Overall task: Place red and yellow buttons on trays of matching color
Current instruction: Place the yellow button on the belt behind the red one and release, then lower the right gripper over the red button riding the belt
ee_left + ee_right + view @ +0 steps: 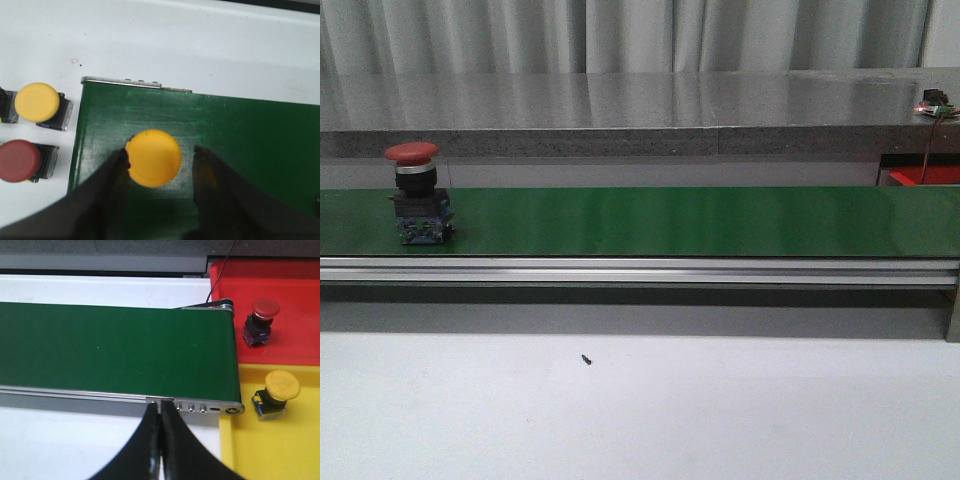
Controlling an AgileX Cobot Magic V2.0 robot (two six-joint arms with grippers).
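A yellow button (154,158) has been set onto the green belt (260,145).

It is bracketed by the left gripper (159,165), jaws apart; release is done and withdrawal is under way. The right gripper (160,427) is closed, empty.

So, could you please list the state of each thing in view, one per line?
Left tool: open, fingers either side of a yellow button over the green belt.
Right tool: shut, holding nothing.
Red button on belt: upright, near the left end.
Red button on red tray: placed, upright.
Yellow button on yellow tray: placed, upright.
Spare yellow button and spare red button: waiting beside the belt.
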